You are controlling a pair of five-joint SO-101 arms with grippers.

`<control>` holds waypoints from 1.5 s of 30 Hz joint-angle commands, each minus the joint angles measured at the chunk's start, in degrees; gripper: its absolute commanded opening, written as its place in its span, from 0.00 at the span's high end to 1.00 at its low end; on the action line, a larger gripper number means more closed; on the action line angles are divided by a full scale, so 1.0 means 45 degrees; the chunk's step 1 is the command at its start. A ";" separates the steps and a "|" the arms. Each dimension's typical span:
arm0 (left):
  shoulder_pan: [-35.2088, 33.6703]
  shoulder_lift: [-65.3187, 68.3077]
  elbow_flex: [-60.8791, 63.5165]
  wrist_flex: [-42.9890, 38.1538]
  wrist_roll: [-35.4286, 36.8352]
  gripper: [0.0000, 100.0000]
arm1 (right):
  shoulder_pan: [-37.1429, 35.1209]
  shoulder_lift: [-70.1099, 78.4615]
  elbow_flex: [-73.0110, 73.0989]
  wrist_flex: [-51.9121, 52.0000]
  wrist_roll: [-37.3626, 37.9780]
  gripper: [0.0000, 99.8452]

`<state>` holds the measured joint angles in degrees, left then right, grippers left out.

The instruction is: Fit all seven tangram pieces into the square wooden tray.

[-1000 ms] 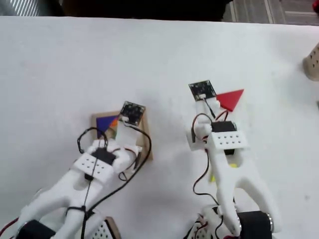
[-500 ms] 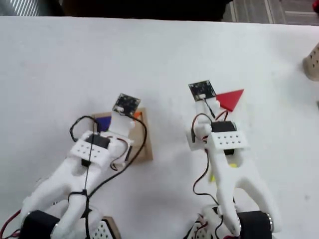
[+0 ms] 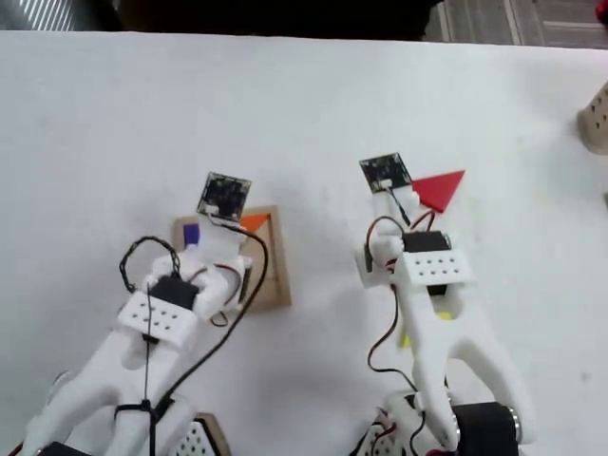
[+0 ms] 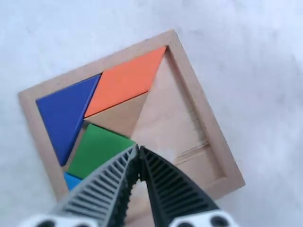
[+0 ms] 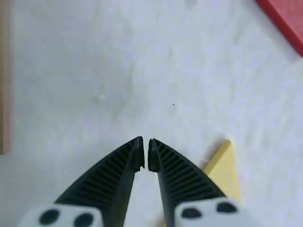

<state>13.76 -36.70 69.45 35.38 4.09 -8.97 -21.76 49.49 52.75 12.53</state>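
high view: the square wooden tray (image 3: pixel 282 271) lies at about 8 o'clock from the middle of the table (image 3: pixel 114 123), with the left arm (image 3: pixel 157 318) over it. an orange piece (image 3: pixel 255 221) shows in the tray's 1 o'clock corner and a blue piece (image 3: pixel 192 233) in its 11 o'clock corner. the right arm (image 3: pixel 432 271) stands at 3 o'clock of the tray, well apart. a red triangle (image 3: pixel 442 188) lies on the table at 12 o'clock of its wrist.

left wrist view: the left gripper (image 4: pixel 138 153) hangs over the tray, fingers together, holding nothing. the blue and orange pieces, a green piece (image 4: pixel 97 146) and a light blue piece (image 4: pixel 72 179) lie inside. roughly the other half shows bare wood.

right wrist view: the right gripper (image 5: pixel 146 150) has its tips almost touching, empty, above the table. a yellow triangle (image 5: pixel 223 170) lies just beside one finger, and the red triangle is farther off.
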 commanded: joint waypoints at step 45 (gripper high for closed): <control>-0.0674 0.2921 -0.2501 0.1192 -0.1270 0.98 | 0.0107 -0.0381 -0.0137 -0.0244 0.0176 0.98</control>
<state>8.13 -17.80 59.43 39.43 -0.57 -8.97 -21.76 49.49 52.75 12.53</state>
